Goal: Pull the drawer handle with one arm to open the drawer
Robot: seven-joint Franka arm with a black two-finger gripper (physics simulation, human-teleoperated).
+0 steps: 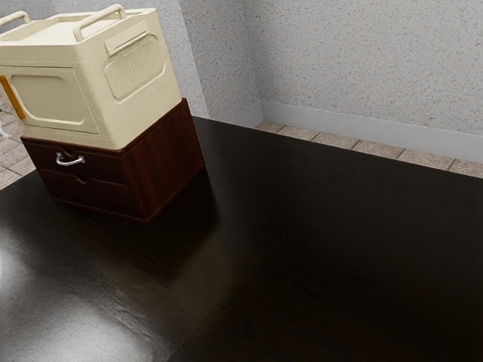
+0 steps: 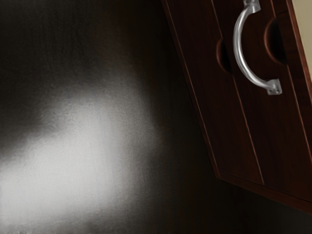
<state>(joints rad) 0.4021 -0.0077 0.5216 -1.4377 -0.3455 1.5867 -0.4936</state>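
Observation:
A dark reddish-brown wooden cabinet [image 1: 162, 162] with two drawers stands on the black table at the exterior view's left. Its upper drawer [image 1: 102, 167] sits flush with the front and carries a curved silver handle [image 1: 70, 160]; the lower drawer [image 1: 94, 194] is closed too. From the wrist view, my hand faces the cabinet front at an angle, with the silver handle [image 2: 239, 48] on the upper drawer [image 2: 273, 122] some distance off and nothing touching it.
A cream box [image 1: 128, 83] with top handles and an orange strip rests on the cabinet. The black table [image 1: 302, 264] extends around the cabinet, with a bright glare on it. A speckled wall [image 1: 362, 68] rises behind.

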